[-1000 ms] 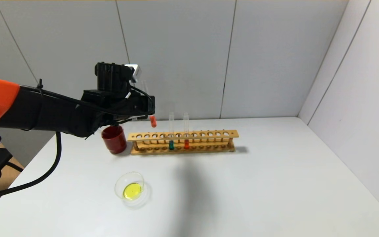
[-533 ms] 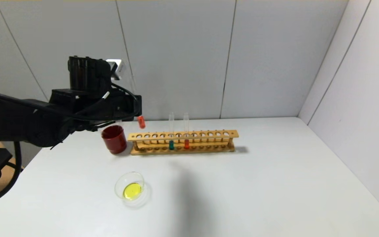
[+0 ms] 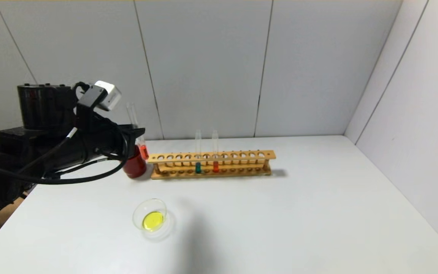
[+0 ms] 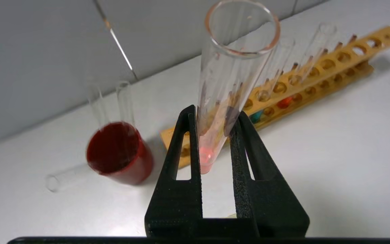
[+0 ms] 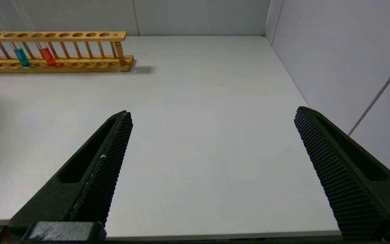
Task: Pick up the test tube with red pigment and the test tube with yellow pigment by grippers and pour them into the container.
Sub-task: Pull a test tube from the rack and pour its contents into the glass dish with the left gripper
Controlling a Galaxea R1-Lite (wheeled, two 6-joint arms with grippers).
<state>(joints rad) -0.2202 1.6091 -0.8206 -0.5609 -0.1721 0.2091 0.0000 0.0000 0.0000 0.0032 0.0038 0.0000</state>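
My left gripper is shut on the test tube with red pigment and holds it nearly upright in the air, just in front of the dark red cup. In the left wrist view the black fingers clamp the tube near its lower part, with red-orange liquid at its bottom. The container, a shallow glass dish, holds a yellow pool and sits nearer the table's front. No tube with yellow liquid shows. My right gripper is open and empty over bare table at the right.
A wooden rack stands at the back with a green-liquid tube and a red-orange tube. The red cup holds three empty tubes. One of them leans out to the left.
My left arm has drawn back to the left with the red tube. The tube has gone from above the rack's left end to in front of the red cup.
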